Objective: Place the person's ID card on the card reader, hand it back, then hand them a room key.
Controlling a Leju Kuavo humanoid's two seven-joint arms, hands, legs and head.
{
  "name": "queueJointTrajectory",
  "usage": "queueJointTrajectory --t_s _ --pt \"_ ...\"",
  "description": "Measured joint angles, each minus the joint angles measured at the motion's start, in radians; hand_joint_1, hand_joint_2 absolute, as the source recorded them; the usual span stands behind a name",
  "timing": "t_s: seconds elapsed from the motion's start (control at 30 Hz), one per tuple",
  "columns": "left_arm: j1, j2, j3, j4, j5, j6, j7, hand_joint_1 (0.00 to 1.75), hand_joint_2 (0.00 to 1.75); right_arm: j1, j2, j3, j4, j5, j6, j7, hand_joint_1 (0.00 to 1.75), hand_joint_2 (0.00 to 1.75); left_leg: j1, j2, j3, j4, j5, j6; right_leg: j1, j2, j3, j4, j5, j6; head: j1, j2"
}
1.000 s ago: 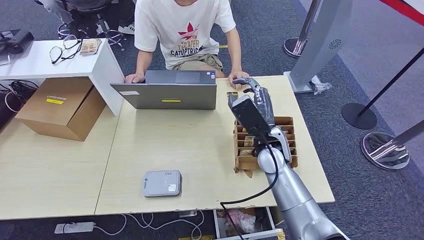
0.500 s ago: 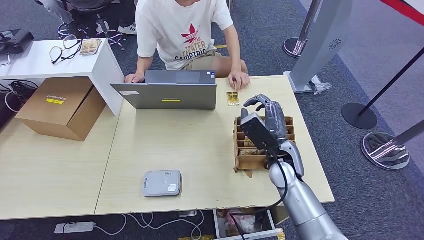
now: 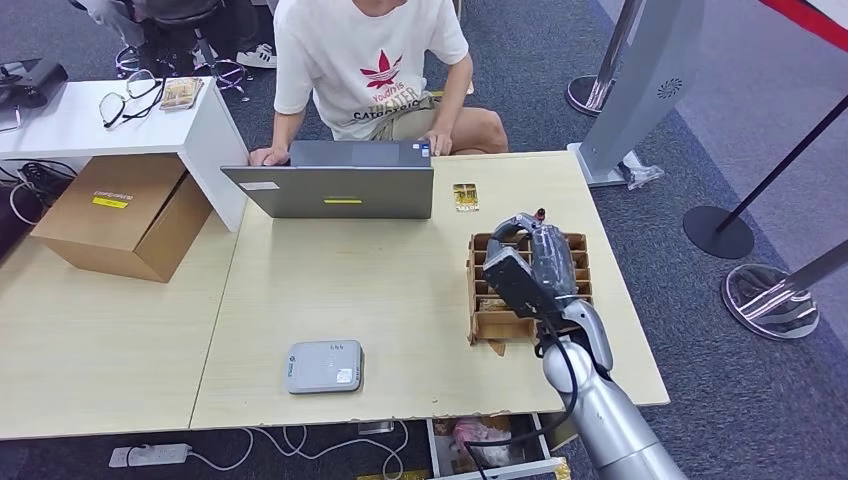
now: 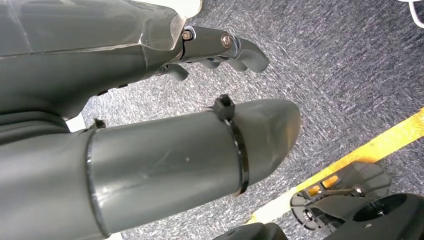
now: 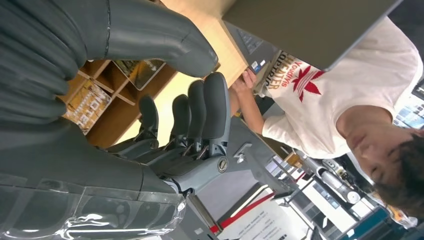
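— Right arm?
— It reached forward from the lower right, silver forearm angled up. The right hand hung palm down, fingers apart and extended, holding nothing.

— Left hand?
— The left hand pointed down toward the floor, fingers loosely curled, thumb straight, nothing in it.

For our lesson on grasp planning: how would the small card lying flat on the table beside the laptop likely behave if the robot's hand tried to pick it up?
The card lies flat on the table, so fingertips would probably find no edge to catch. It looks thin and glossy, so likely light and prone to sliding when pushed. The right hand hovers over the cardboard organizer, not touching the card.
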Motion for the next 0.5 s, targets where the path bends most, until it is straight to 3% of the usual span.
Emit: queueJointTrajectory --t_s 0.13,0.27,0.5 --pt "0.0 0.001 0.0 0.0 -0.001 0.0 0.0 0.0 0.0 0.016 -0.004 0.004 0.006 0.005 -0.002 0.001 1.13 1.75 0.0 0.0 0.0 0.0 0.0 0.0 0.0 0.0 0.0 0.0 0.0 0.0 0.0 0.0" --pt "0.001 0.001 0.0 0.0 -0.002 0.0 0.0 0.0 0.0 0.031 -0.007 0.006 0.008 0.008 -0.005 0.005 1.0 1.75 0.0 0.0 0.0 0.0 0.0 0.0 0.0 0.0 0.0 0.0 0.0 0.0 0.0 0.0" --pt "0.001 0.002 0.002 0.0 -0.001 0.0 -0.001 0.0 0.0 0.05 -0.017 0.011 0.009 0.008 -0.009 0.014 0.95 1.75 0.0 0.0 0.0 0.0 0.0 0.0 0.0 0.0 0.0 0.0 0.0 0.0 0.0 0.0"
